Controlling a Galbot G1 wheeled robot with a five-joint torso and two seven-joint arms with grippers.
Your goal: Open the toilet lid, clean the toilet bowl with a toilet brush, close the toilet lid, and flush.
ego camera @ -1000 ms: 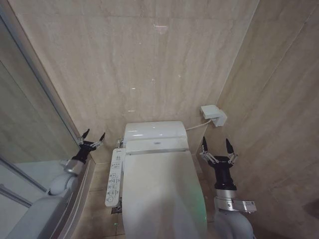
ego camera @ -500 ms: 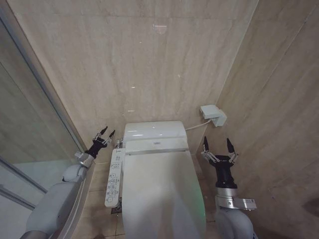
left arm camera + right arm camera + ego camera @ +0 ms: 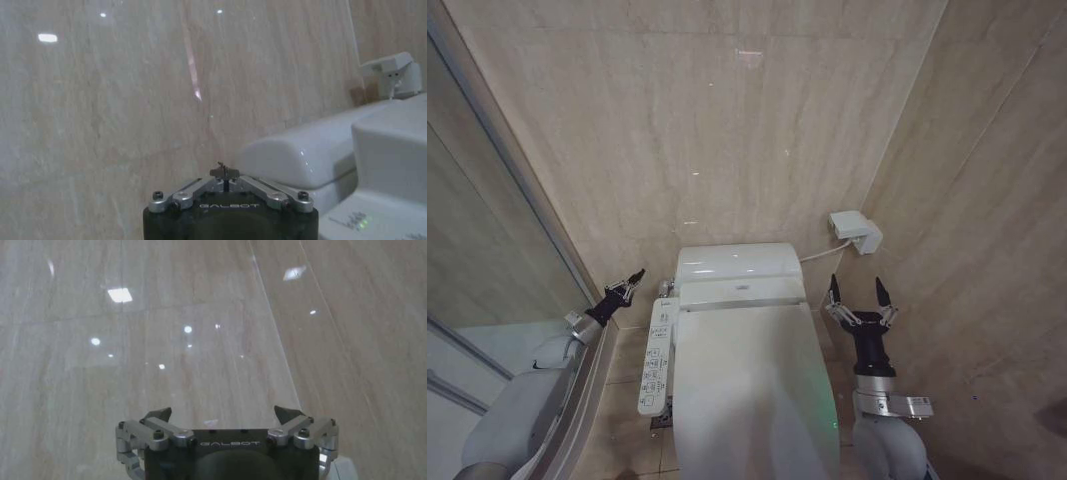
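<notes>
Toilet lid (image 3: 752, 385) lay shut over the bowl, between both arms | left gripper (image 3: 630, 281) pinched narrow beside button panel (image 3: 656, 356) | right gripper (image 3: 856, 298) spread wide, holding nothing | judged light, rigid, slick plastic; best lifted under front edge.

Toilet lid (image 3: 752, 385) shut over the bowl.
White, long and oval, it lies flat, just in front of the white tank unit (image 3: 738, 266) against the back wall.
</notes>
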